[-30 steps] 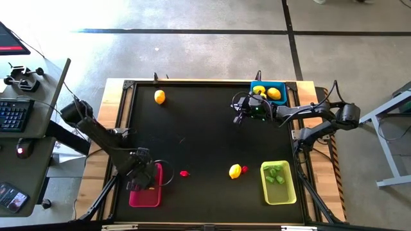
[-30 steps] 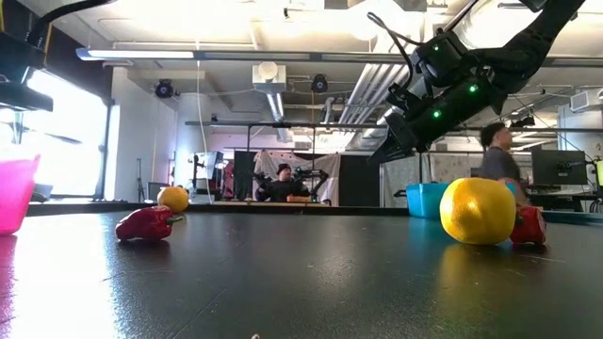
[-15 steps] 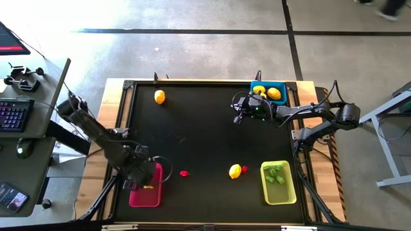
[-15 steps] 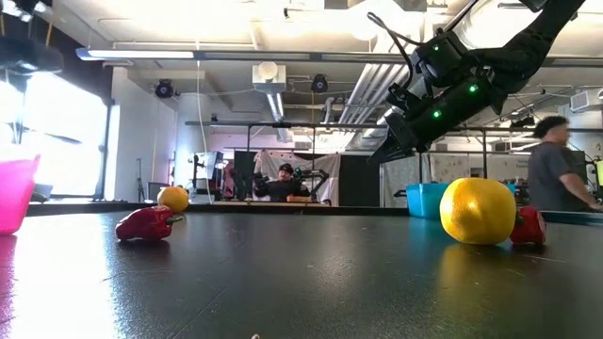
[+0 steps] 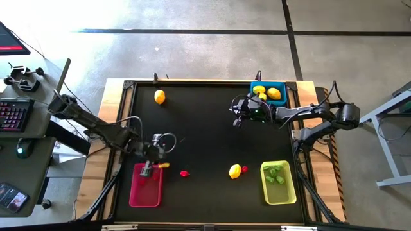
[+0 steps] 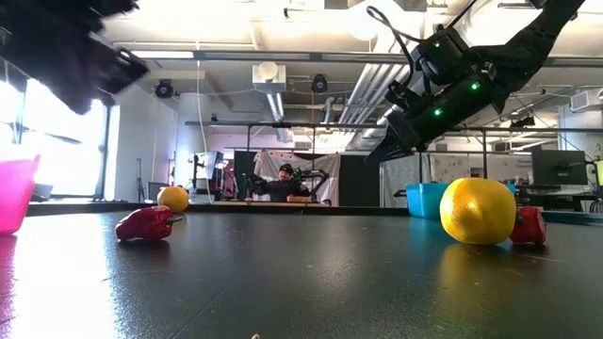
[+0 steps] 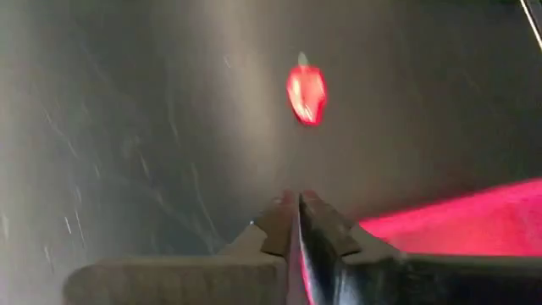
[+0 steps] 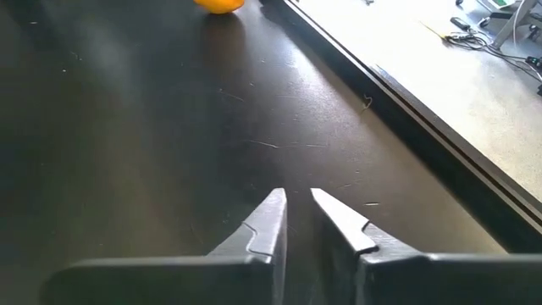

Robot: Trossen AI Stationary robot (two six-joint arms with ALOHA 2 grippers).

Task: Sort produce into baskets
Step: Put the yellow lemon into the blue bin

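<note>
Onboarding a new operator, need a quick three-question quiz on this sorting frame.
1. True or false: the green basket holds red bits.
2. How many lemons lie loose on the table? A one, B two, C four.
3. Fill in: the left pincer, by the pink basket, is ___.

Key
1. False: it holds green bits.
2. B: one near the far edge, one beside the green basket.
3. Shut, with nothing between its tips.
</note>
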